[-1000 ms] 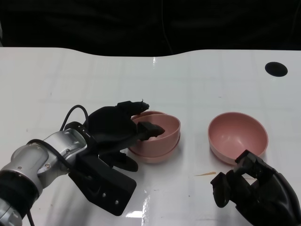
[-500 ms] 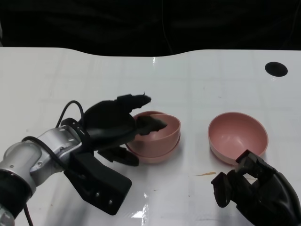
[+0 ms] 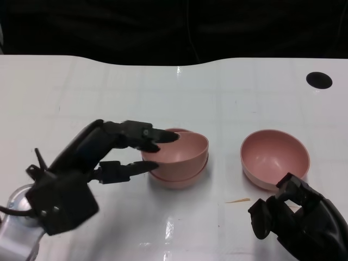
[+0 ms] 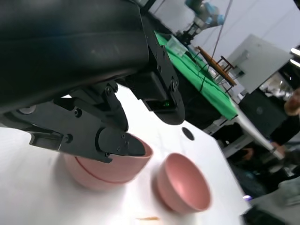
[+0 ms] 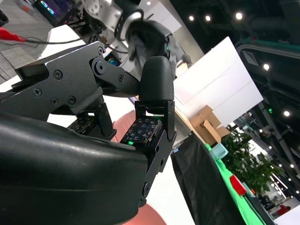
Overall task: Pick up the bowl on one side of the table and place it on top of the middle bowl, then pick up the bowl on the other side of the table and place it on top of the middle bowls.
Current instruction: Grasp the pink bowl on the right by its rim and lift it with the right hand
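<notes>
The left hand has let go of the stacked bowls, fingers apart.

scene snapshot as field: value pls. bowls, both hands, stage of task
stacked bowls: two pink bowls nested, table centre
single bowl: pink, upright, alone, on the robot's right side
left hand: fingers apart beside the stack's rim, holding nothing
right hand: near edge of table, just short of the single bowl, fingers curled, nothing in them
table: white, glossy
other: dark round hole far right; small tan scrap near the right hand
stage: first bowl stacked; second not yet picked up
</notes>
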### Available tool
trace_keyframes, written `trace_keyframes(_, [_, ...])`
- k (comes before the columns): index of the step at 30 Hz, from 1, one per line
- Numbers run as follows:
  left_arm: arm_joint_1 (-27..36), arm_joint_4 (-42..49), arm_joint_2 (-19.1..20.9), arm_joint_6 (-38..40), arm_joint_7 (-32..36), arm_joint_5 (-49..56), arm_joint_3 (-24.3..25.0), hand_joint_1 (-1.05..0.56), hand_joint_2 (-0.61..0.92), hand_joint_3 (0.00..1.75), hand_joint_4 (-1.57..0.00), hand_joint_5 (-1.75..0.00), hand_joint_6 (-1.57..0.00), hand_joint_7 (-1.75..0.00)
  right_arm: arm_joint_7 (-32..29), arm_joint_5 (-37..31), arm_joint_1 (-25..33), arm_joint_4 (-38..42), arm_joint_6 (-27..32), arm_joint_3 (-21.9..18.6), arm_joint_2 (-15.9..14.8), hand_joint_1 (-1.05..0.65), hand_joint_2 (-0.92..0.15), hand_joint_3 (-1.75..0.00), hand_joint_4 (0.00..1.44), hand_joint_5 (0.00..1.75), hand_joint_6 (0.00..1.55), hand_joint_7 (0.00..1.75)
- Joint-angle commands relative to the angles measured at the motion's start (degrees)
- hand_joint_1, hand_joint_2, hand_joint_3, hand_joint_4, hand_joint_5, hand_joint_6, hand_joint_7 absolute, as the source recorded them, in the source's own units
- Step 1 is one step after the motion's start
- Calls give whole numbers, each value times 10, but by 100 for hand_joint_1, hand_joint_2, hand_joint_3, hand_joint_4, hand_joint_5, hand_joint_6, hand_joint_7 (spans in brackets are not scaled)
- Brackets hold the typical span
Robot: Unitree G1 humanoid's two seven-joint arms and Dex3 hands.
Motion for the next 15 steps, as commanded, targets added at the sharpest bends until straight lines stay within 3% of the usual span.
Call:
trace_keyframes(1, [66,-83,-11,113,-31,-128,55,4,71,84,-50,-139,-96,-25,3,9,0,-3,6,-10,-12,-13,-71,-82,80,168,89,115])
trace_keyframes(4, [100,-126,-24,197,-39,-208,90,10,60,117,-45,-156,-66,-95,2,6,1,-5,7,-11,-14,-13,-71,-82,80,169,89,115])
trace_keyframes(6, [122,-152,-31,264,-41,-278,119,14,65,127,-43,-170,-59,-124,4,6,1,-5,9,-11,-15,-13,-71,-82,79,169,88,115])
trace_keyframes(11, [172,-195,-37,414,-16,-412,192,12,75,130,-43,-174,-56,-135,3,13,0,-3,17,-14,-14,-13,-72,-79,80,167,90,112])
trace_keyframes(15, [201,-210,-40,464,-18,-452,227,9,85,127,-51,-175,-57,-143,2,16,-1,-3,20,-15,-15,-13,-72,-78,80,167,91,110])
